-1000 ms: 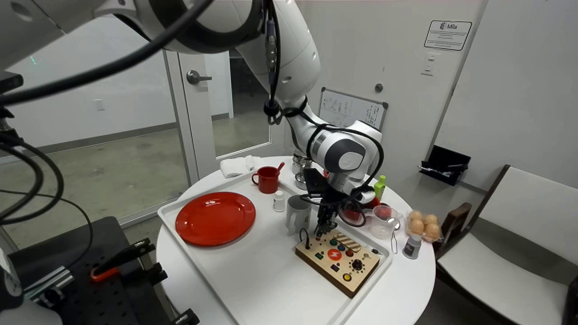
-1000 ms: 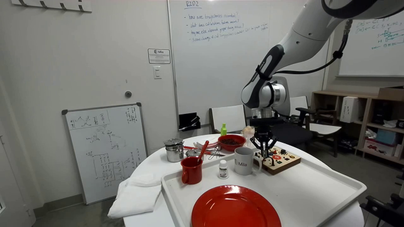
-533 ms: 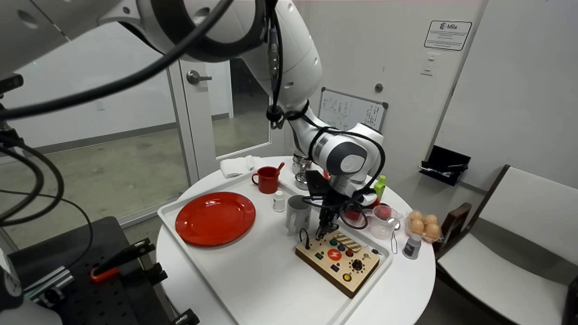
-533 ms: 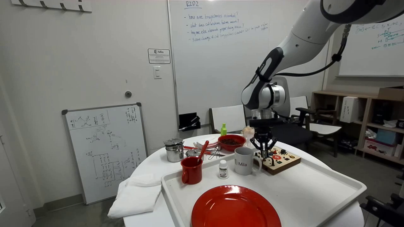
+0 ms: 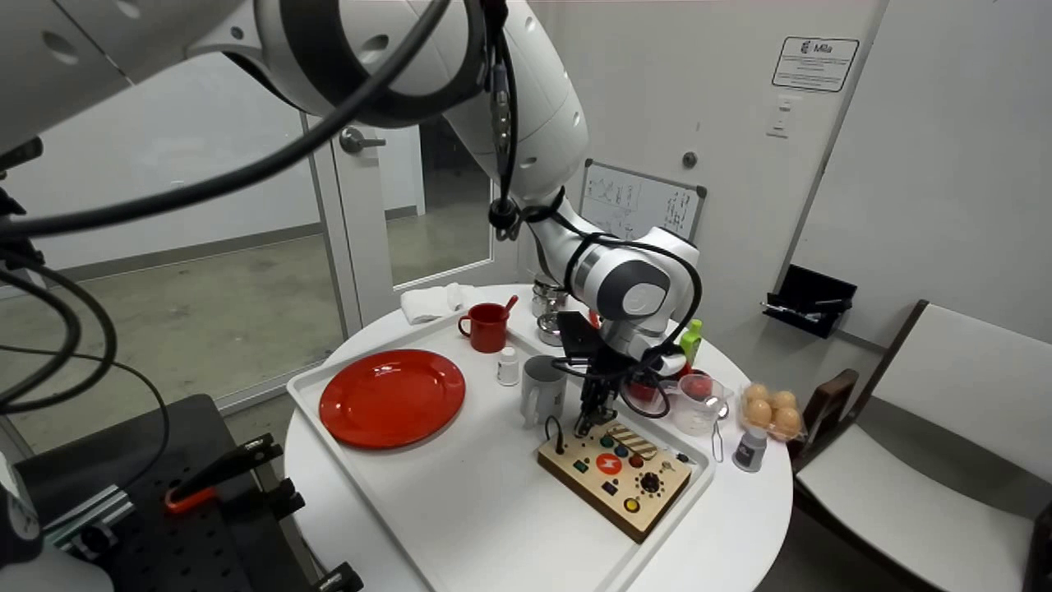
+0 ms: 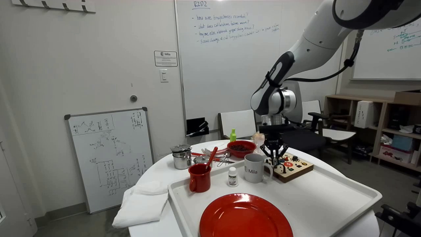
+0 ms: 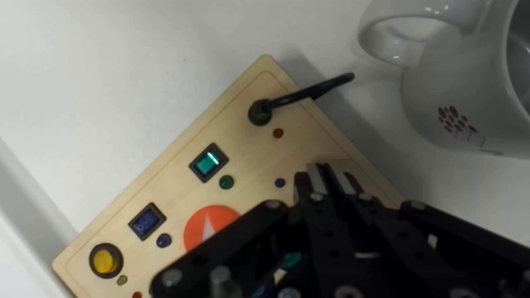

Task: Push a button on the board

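1. My end effector (image 7: 330, 178) is pressed together, fingertips (image 7: 316, 178) side by side and aimed down at the board (image 7: 236, 145).
2. Board's lying flat on the big white tray (image 5: 485, 510), and the tray's sitting on my round white worktop (image 5: 740, 518).
3. From the wrist view the tips show against bare wood, right by a little dark blue dot (image 7: 280, 182). Honestly can't tell from here if they're touching the wood.
4. I can see the green rocker switch (image 7: 208, 162) and the yellow button (image 7: 104, 261) fine, but the orange-red circle (image 7: 196, 227) is partly blocked by the end effector.
5. There's a black lead (image 7: 308, 92) arcing off near one corner of the board, and the grey mug (image 6: 254, 169) stands upright just beside the board.
6. Red plate (image 5: 392, 399) is on the same tray, well apart from the board.
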You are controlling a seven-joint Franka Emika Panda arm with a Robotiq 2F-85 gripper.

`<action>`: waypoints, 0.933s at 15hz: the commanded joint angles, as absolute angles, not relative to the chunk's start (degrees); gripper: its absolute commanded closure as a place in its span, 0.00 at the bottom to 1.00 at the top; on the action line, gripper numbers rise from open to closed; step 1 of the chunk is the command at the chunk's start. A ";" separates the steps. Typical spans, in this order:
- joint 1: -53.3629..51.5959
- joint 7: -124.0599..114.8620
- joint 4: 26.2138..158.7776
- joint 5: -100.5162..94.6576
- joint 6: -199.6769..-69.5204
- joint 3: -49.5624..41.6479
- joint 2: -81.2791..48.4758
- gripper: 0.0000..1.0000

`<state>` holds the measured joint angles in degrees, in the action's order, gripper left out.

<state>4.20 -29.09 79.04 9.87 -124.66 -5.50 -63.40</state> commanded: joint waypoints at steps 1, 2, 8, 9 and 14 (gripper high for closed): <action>4.31 -29.31 75.21 11.31 -122.17 -5.56 -65.99 0.90; 4.37 -29.32 74.93 11.35 -121.92 -5.53 -66.25 0.90; 4.67 -29.82 72.83 11.70 -120.55 -5.36 -67.80 0.90; 4.66 -30.03 72.58 11.77 -120.42 -5.37 -67.98 0.90; 4.00 -32.33 73.20 11.95 -121.96 -5.84 -67.75 0.90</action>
